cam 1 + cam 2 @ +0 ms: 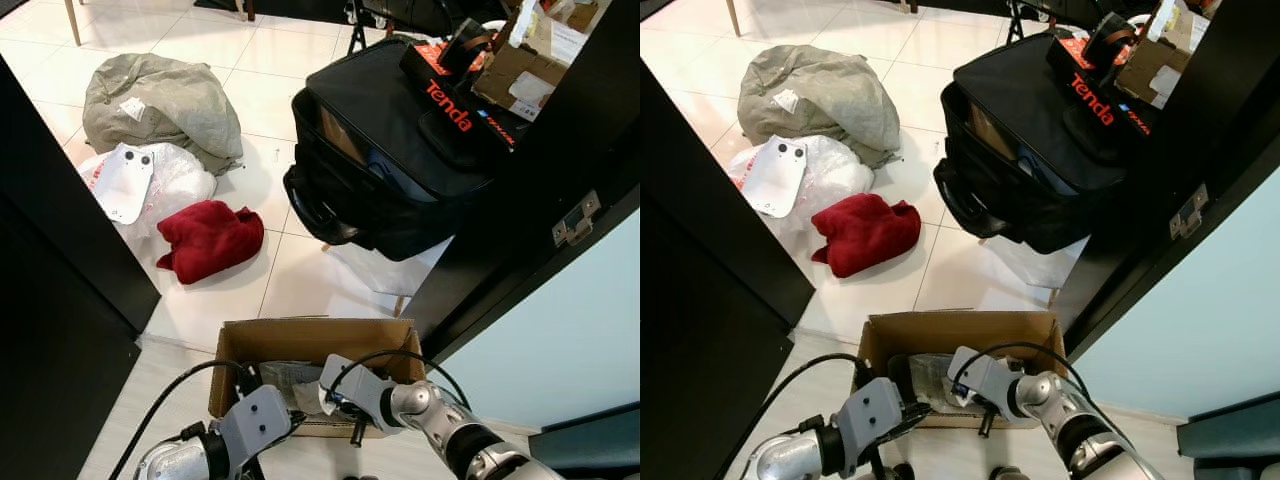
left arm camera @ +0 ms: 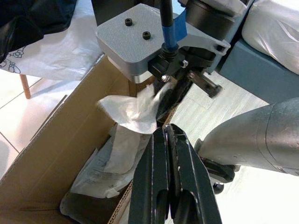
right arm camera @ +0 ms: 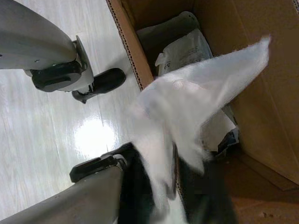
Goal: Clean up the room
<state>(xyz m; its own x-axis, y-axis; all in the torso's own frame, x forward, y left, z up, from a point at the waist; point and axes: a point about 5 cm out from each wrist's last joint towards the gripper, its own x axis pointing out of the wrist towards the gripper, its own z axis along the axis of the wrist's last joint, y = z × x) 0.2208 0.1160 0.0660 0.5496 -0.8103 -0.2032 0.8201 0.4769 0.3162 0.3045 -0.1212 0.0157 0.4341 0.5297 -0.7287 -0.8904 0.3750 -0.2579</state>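
Observation:
An open cardboard box (image 1: 232,348) stands on the floor right in front of me, with crumpled paper and plastic wrappers (image 2: 110,161) inside. My right gripper (image 1: 345,412) hangs over the box's near edge, shut on a piece of white tissue (image 3: 196,93) that droops over the box (image 3: 261,116). My left gripper (image 2: 167,129) is beside it at the same near edge, shut with nothing between its fingers. A red cloth (image 1: 210,238) lies on the tiles beyond the box.
A grey-green bag (image 1: 165,100) and a white plastic bag (image 1: 170,175) lie at the far left. A large black bag (image 1: 385,160) carries a Tenda box (image 1: 455,100). A dark door frame (image 1: 50,250) flanks the right and a black door (image 1: 540,220) the left.

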